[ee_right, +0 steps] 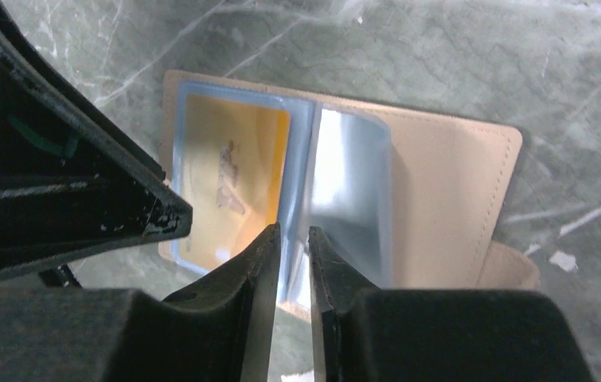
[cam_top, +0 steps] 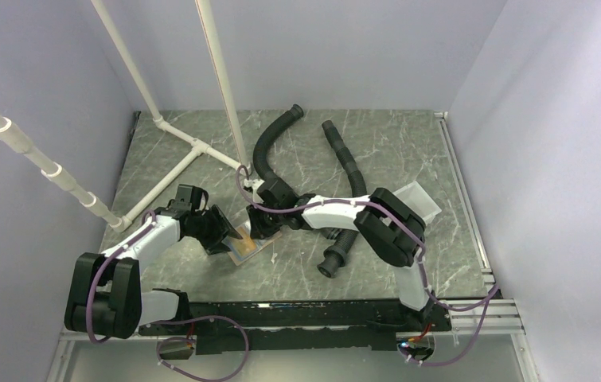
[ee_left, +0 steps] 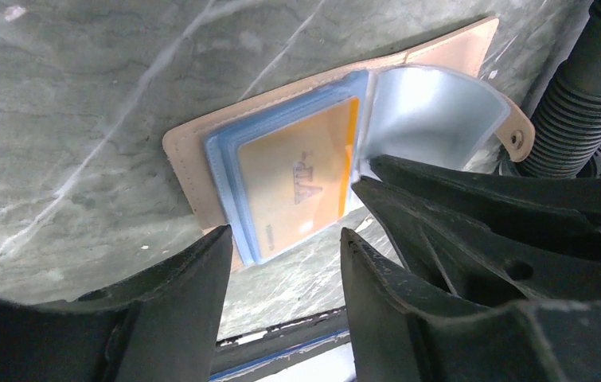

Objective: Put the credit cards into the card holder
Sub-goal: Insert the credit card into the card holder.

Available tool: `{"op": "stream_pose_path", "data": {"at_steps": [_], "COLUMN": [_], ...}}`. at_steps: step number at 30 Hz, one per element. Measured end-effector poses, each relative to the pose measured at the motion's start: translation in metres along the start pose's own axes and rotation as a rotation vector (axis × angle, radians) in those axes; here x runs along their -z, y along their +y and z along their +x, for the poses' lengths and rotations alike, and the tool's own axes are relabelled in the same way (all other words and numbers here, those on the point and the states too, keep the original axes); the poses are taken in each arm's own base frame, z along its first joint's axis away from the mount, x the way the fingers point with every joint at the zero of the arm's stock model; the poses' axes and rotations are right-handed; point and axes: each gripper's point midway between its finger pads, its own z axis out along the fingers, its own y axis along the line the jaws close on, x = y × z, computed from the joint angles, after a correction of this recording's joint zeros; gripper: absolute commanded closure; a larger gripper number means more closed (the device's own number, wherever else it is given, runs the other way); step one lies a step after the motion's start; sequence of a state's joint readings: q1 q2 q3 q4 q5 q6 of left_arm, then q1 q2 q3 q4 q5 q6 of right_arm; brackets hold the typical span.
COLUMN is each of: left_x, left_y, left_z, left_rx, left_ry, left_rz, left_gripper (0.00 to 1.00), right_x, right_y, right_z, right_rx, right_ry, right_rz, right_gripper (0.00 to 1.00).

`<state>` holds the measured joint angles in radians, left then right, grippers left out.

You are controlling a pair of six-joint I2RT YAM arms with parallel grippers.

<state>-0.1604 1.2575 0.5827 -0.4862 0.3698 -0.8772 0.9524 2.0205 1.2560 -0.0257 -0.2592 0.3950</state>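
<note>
The tan card holder [cam_top: 251, 250] lies open on the marble table between the two grippers, with its snap tab [ee_left: 517, 137] at one end. An orange-yellow credit card [ee_left: 297, 179] sits inside a clear blue sleeve on one half; it also shows in the right wrist view [ee_right: 229, 179]. My right gripper [ee_right: 293, 231] is slightly open at a clear sleeve page [ee_right: 353, 183], which curls up off the holder [ee_left: 432, 111]. My left gripper [ee_left: 285, 235] is open and empty, just off the holder's card-side edge. No other cards are in view.
Two black corrugated hoses [cam_top: 269, 143] [cam_top: 346, 171] lie behind and to the right of the holder. A shallow white tray [cam_top: 420, 199] stands at the right. A white pipe frame [cam_top: 189, 147] stands at the back left. The left finger [ee_right: 66, 183] is close beside the right gripper.
</note>
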Motion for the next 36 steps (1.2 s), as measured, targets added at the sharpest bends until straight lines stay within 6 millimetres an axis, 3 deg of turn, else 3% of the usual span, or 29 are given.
{"op": "stream_pose_path", "data": {"at_steps": [6, 13, 22, 27, 36], "left_x": [0.001, 0.001, 0.000, 0.000, -0.001], "left_y": [0.001, 0.000, -0.002, -0.001, 0.000], "left_z": [0.001, 0.001, 0.000, 0.000, 0.000], "left_rx": [0.003, 0.001, -0.003, -0.002, 0.000], "left_ry": [0.003, 0.000, -0.002, 0.000, 0.003], "left_rz": [-0.006, 0.000, 0.012, 0.011, 0.007], "left_gripper": [0.39, 0.42, 0.48, 0.49, 0.48], "right_x": [0.016, 0.017, 0.000, -0.002, -0.003], "right_y": [0.009, 0.015, 0.008, 0.006, 0.005], "right_z": [-0.006, -0.003, 0.009, 0.006, 0.006], "right_rx": [0.004, 0.004, -0.007, -0.002, -0.003], "right_ry": [0.000, 0.015, 0.059, 0.052, 0.052], "right_rz": [-0.011, -0.047, -0.047, -0.033, -0.029], "right_gripper": [0.76, 0.76, 0.80, 0.86, 0.87]}}
